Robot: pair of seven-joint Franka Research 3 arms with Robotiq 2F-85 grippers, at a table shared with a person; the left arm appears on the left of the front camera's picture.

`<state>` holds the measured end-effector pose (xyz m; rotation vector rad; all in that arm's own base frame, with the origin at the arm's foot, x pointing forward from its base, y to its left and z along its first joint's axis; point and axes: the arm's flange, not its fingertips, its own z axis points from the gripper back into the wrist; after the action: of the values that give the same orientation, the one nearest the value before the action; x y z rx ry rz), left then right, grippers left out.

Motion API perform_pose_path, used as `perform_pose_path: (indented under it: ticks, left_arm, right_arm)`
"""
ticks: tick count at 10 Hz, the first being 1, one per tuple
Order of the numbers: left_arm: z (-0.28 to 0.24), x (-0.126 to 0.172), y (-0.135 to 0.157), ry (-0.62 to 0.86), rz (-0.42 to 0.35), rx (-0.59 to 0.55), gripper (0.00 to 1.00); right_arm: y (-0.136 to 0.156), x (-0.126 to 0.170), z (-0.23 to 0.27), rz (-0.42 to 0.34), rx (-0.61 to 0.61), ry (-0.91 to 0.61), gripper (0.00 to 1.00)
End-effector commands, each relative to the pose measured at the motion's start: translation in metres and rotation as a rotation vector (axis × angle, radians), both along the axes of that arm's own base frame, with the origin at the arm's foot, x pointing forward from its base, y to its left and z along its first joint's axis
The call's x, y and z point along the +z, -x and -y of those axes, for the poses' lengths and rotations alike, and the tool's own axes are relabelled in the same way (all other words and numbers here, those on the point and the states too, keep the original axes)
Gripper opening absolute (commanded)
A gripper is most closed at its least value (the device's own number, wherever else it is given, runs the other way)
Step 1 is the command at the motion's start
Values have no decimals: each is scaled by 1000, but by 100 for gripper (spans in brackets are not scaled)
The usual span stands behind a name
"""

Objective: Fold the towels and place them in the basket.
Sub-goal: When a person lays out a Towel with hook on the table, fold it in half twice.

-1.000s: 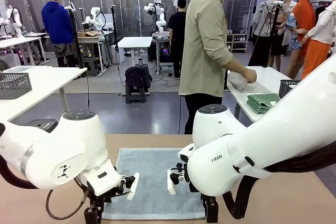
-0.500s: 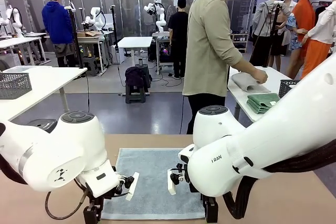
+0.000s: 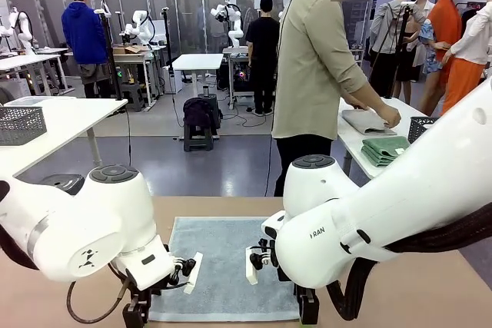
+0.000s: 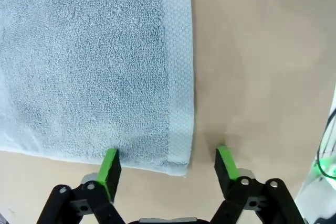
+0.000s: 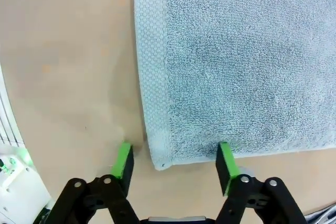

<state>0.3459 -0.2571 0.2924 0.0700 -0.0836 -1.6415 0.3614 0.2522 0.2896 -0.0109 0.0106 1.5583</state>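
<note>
Starting from the front view, see the pale grey-blue towel (image 3: 227, 259) spread flat on the tan table (image 3: 461, 293), with the left arm (image 3: 84, 228) and right arm (image 3: 369, 213) stooped over its near edge, one at each near corner. Across the aisle, see a person's hand (image 3: 390, 117) on another grey towel (image 3: 365, 122), beside dark green folded towels (image 3: 387, 149) and a dark mesh basket (image 3: 421, 127), all well apart from this cloth. Turning to the left wrist view, find the left gripper (image 4: 167, 157) with green pads spread wide, pinching nothing, straddling the towel's woven-border corner: one pad at the terry's edge, the other over bare table. To grip well, press down to the tabletop before closing, gather both border and pile, and avoid nipping only the thin hem, likely to slip. Turning to the right wrist view, find the right gripper (image 5: 176, 157) likewise spread and empty, astride the opposite near corner. Close both together at matching depth, then lift evenly and carry the near edge toward the far one, grippers level, so as to land the fold square.
</note>
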Motion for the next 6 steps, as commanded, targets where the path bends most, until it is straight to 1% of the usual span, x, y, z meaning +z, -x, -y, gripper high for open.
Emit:
perform_pose_path:
  ticks: [1,2,3,4,5,6]
  left_arm:
    - [4,-7,0,-6,41,19,80]
    - [3,-6,0,-8,45,23,80]
    - [3,-6,0,-8,46,27,80]
    - [3,-7,0,-15,60,22,75]
    - [3,-6,-1,-17,54,23,61]
    - [3,-6,-1,-11,52,23,59]
  right_arm:
    - [-1,-5,4,16,26,-16,75]
    - [-1,-5,4,19,27,-12,75]
    - [-2,-6,4,7,23,-13,75]
    - [-2,-5,5,9,22,-13,57]
    - [-2,-5,5,16,25,-14,55]
    - [-2,-5,5,22,24,-15,55]
